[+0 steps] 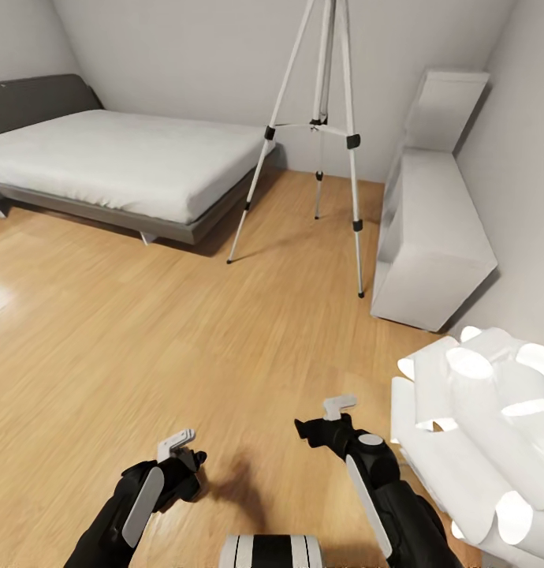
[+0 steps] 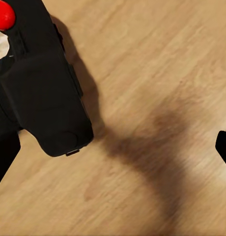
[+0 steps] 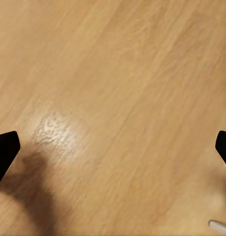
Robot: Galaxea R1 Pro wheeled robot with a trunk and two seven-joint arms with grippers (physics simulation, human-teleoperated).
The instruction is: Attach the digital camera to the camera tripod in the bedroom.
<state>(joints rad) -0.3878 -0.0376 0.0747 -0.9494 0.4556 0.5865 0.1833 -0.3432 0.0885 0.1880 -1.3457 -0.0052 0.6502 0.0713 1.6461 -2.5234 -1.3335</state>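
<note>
— Nearest the lens, what is seen at the bottom edge of the head view?

— Both black arms are seen there, with a black-and-white striped part of the robot (image 1: pixel 272 551) between them. The left gripper (image 1: pixel 185 459) is placed at lower left, the right gripper (image 1: pixel 326 422) just right of centre, both above the light wood floor (image 1: pixel 146 315).

— How is the left gripper set?

— In the left wrist view its fingertips (image 2: pixel 224 147) are spread to opposite edges of the frame, so it is wide apart. The digital camera (image 2: pixel 44 88), black with a red dot at its top, is seen in the upper left of that frame, close against one finger. It is not actually gripped. A dark shadow is cast on the boards beneath.

— And the right one?

— It is spread wide as well, and nothing is held; bare floor is seen between the fingertips (image 3: pixel 5 150) in the right wrist view.

— Where is the camera tripod?

— The camera tripod (image 1: pixel 319 122) is stood at upper centre of the head view, well apart from both grippers, its silver-white legs splayed on the floor. The bed (image 1: pixel 122 158) is seen at upper left, just beside one leg. A white cabinet (image 1: pixel 430 244) is set along the right wall, and white rolled shapes (image 1: pixel 477 426) are piled at lower right.
</note>
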